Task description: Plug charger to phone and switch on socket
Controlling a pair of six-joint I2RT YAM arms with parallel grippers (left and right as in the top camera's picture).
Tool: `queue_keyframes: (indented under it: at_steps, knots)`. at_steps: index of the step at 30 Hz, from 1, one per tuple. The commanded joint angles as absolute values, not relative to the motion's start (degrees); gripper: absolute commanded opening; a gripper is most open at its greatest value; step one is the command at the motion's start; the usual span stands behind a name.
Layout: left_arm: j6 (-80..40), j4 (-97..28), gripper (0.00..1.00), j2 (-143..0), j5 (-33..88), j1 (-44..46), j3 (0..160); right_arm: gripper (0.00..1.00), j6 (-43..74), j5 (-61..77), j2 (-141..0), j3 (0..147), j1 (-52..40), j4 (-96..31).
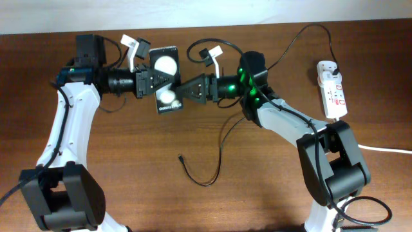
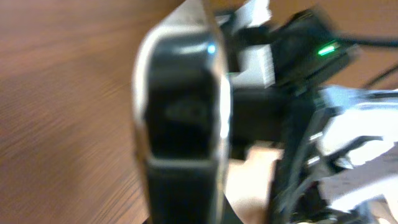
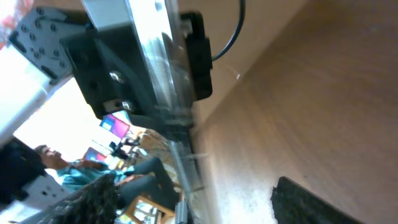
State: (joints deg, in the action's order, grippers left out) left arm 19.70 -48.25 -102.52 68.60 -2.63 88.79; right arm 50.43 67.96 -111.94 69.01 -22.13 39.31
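My left hand [image 1: 149,80] is closed narrow on the left long edge of the small black glossy smartphone [image 1: 166,64], whose face points up with two round white reflections on it. In my left wrist view the smartphone [image 2: 180,112] fills the middle, seen edge-on and blurred. My right hand [image 1: 187,90] meets the same smartphone at its right edge, near the end with the white lettering. Its fingers taper to a point there, but they are open and do not grip it.

The long thin black charger cable [image 1: 221,145] lies on the brown wooden tabletop [image 1: 270,180]. Its small connector tip [image 1: 180,156] lies free, well apart from the smartphone and nearer the front edge. The cable loops from there, passes under my right arm and runs up and over to its black plug [image 1: 337,65]. The plug sits at the far end of the white elongated power strip [image 1: 332,90] with red markings, off to my right. A thick white cord [image 1: 386,149] leaves toward the right edge.
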Motion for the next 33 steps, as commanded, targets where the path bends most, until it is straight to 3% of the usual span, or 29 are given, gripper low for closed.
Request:
queue_keyframes:
  at_steps: [1,4,6,11,16,17,18,21,33]
  knots:
    - [20.0,-51.5,0.00,-100.6,51.1,-2.5,88.4,0.90,44.6,67.3,-112.2,68.8,-19.2,30.3]
    - [13.8,-52.5,0.00,-100.6,39.6,-0.9,85.3,0.90,32.9,65.9,-112.2,68.8,-17.9,13.2]
    - [8.7,-51.9,0.00,-100.6,30.0,2.0,82.3,0.88,25.7,56.2,-112.2,68.8,-18.2,-4.6]
    - [-3.5,-48.9,0.00,-100.6,10.6,11.3,78.7,0.84,21.4,45.3,-106.1,69.2,-18.5,-21.1]
    - [-6.9,-46.8,0.00,-102.2,9.0,14.7,75.6,0.86,21.2,22.8,-101.0,69.3,-15.2,-42.7]
    - [-6.9,-46.8,0.00,-103.2,8.9,14.9,75.4,0.89,21.5,17.2,-101.0,69.3,-15.2,-46.0]
    - [-6.9,-46.7,0.00,-104.4,8.9,14.9,75.4,0.97,23.4,10.3,-101.0,69.3,-15.2,-48.9]
    - [-6.9,-45.7,0.00,-107.8,9.0,14.9,75.4,0.99,29.5,1.0,-101.0,69.0,-15.3,-52.8]
    - [-8.2,-43.9,0.00,-111.9,9.0,14.9,75.4,0.99,29.4,0.8,-101.0,67.6,-15.3,-52.2]
